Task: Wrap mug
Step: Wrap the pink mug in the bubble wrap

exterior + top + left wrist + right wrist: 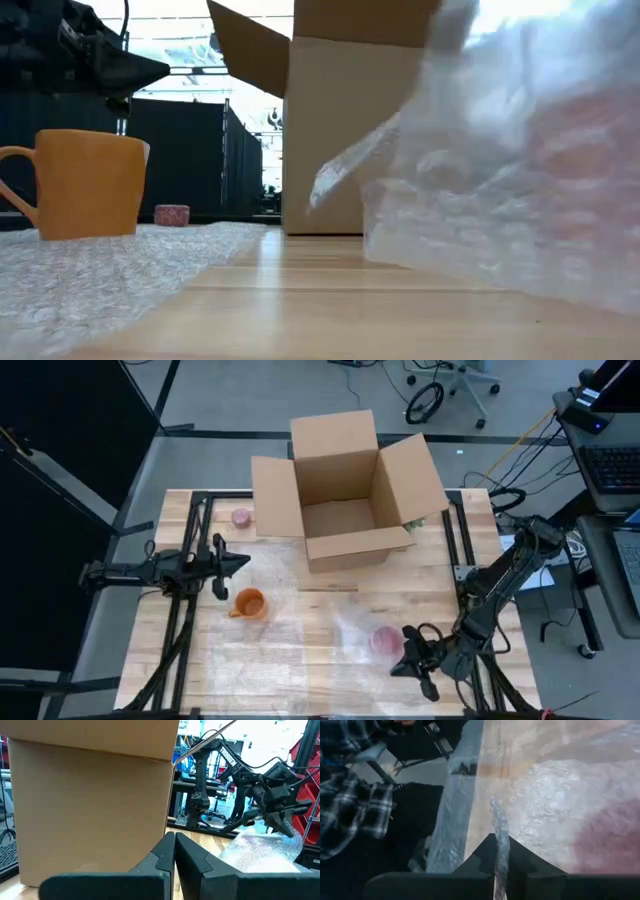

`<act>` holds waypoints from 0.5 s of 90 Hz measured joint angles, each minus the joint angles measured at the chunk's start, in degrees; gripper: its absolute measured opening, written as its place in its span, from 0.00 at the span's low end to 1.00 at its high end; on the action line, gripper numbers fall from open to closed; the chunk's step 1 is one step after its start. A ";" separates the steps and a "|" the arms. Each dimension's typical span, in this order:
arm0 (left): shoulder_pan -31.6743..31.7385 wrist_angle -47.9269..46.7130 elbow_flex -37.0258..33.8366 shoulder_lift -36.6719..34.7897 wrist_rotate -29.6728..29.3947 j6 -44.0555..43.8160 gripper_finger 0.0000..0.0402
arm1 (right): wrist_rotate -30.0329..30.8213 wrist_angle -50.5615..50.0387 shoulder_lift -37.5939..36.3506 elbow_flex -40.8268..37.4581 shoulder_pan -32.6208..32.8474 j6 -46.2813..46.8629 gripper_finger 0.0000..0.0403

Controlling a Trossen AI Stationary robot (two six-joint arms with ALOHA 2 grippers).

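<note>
An orange mug (250, 603) stands upright on a clear bubble wrap sheet (310, 635) spread over the wooden table. A pink mug (385, 639) sits under a raised part of a second, separate wrap (500, 170) sheet at the near right. My right gripper (398, 663) is beside the pink mug on its near side, shut on the wrap. My left gripper (244, 563) hangs shut and holding nothing above the table, just past the orange mug's far side (85, 185). My right gripper pinches a thin raised edge or fold of the bubble wrap (499, 836) between its two fingers. The fingers come in low from the table's right. The wrap is lifted off the table here and drapes over the pink mug (612, 837), which shows through it.
An open cardboard box (345, 490) stands at the far middle, flaps spread. A small pink thing (241, 517) lies to the box's left. A person in a plaid sleeve (355, 805) sits beyond the table's near edge.
</note>
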 joint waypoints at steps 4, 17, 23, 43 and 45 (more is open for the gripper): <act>-0.01 0.00 0.00 -0.01 0.00 0.00 0.00 | -0.69 -1.44 0.00 0.00 0.00 1.50 0.00; -0.01 0.02 -0.01 0.00 0.00 0.00 0.00 | -3.62 -5.74 0.00 0.00 0.00 6.99 0.00; -0.01 0.00 0.00 0.01 0.00 0.00 0.00 | -4.42 -7.80 0.00 0.00 0.00 10.19 0.00; -0.01 0.00 0.00 0.01 0.00 0.02 0.00 | -4.45 -12.36 0.23 0.00 -0.01 16.48 0.12; 0.01 0.00 0.00 0.01 0.00 0.00 0.00 | -4.45 -12.61 0.38 0.00 -0.01 16.62 0.14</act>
